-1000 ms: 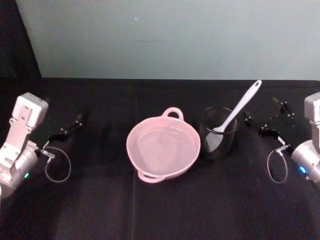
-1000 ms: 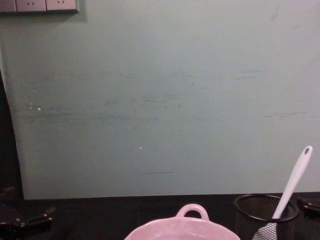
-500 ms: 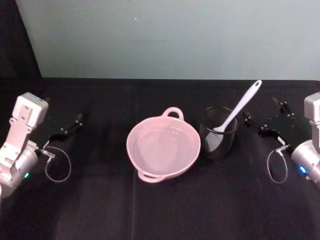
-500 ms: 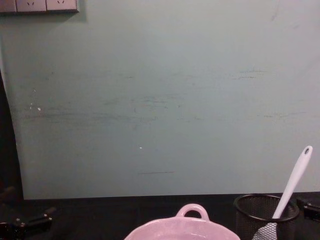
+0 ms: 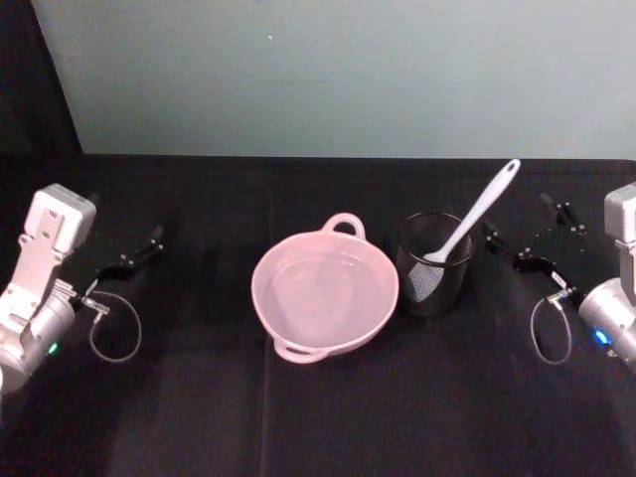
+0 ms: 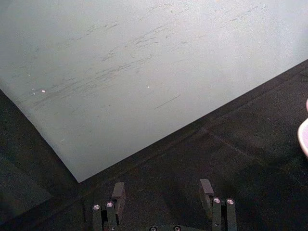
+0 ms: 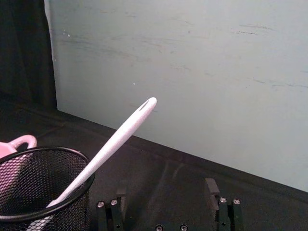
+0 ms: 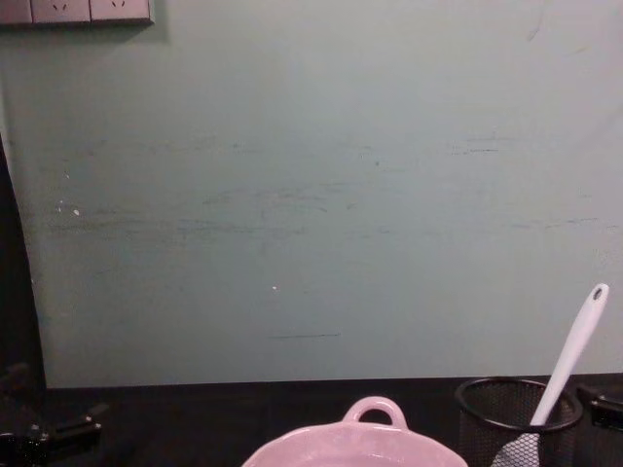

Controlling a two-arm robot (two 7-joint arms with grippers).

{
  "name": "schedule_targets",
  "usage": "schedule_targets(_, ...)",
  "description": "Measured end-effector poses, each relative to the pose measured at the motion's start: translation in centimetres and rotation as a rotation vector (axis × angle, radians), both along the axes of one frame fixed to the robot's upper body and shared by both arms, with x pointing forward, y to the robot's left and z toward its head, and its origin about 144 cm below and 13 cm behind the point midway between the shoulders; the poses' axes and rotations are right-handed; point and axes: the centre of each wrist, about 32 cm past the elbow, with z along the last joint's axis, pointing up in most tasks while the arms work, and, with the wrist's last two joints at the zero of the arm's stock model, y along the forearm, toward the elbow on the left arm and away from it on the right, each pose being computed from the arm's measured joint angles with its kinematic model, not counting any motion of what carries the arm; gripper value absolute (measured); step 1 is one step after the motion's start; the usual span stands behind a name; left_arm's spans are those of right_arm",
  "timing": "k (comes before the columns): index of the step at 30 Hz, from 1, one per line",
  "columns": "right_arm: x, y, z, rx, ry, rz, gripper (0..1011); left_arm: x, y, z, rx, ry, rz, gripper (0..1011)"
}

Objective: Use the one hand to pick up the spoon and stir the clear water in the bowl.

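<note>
The pale pink bowl sits mid-table with its loop handle toward the wall, and clear water gives a faint shine inside it. The white spoon stands blade-down in a black wire-mesh cup just right of the bowl, its handle leaning up and to the right. My right gripper is held open above the table right of the cup, close to the spoon's handle but apart from it. My left gripper is held open far to the left. In the chest view the bowl and spoon sit low.
A black cloth covers the table, with free room in front of the bowl and on both sides. A pale green wall stands close behind. Cable loops hang by each wrist.
</note>
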Motion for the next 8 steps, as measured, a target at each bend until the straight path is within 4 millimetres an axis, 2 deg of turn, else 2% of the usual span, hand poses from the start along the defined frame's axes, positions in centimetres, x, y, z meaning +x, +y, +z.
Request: schedule_targets(8, 0.00, 0.00, 0.00, 0.000, 0.000, 0.000, 1003, 0.00, 0.00, 0.00, 0.000, 0.000, 0.000, 1011)
